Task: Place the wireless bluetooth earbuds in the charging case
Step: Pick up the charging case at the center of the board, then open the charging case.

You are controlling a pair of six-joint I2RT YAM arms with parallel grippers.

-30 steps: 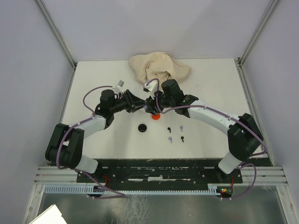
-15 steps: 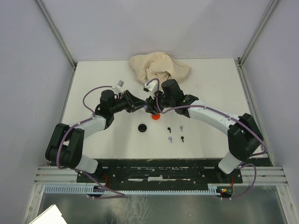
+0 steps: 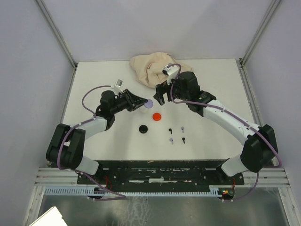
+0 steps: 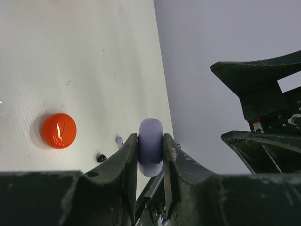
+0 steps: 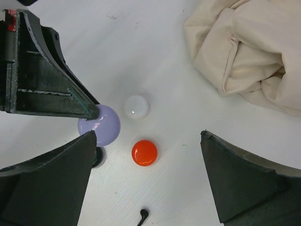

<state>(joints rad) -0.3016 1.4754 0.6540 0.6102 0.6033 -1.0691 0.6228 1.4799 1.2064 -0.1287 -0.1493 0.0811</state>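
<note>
My left gripper [image 4: 150, 137] is shut on a round lavender charging case [image 4: 150, 157], held on edge above the table; from above the case [image 3: 149, 104] shows at the fingertips. The right gripper [image 5: 148, 135] is open and empty, hovering above the red case [image 5: 144, 152], just right of the lavender case [image 5: 99, 125]. A white case [image 5: 137, 107] and a black case [image 3: 143, 129] lie nearby. Tiny stemmed earbuds lie loose on the table: two black ones [image 3: 170, 130] [image 3: 184, 140] and two lavender ones [image 3: 182, 128] [image 3: 171, 141].
A crumpled beige cloth [image 3: 160, 68] lies at the back of the table, just behind the right gripper [image 3: 162, 94]. The red case [image 3: 156, 116] sits between the two arms. Grey walls close in the white table on three sides.
The right gripper has opened wide and pulled back up and to the right, away from the lavender case. The left gripper has closed on the lavender case, and the red case is now uncovered.
</note>
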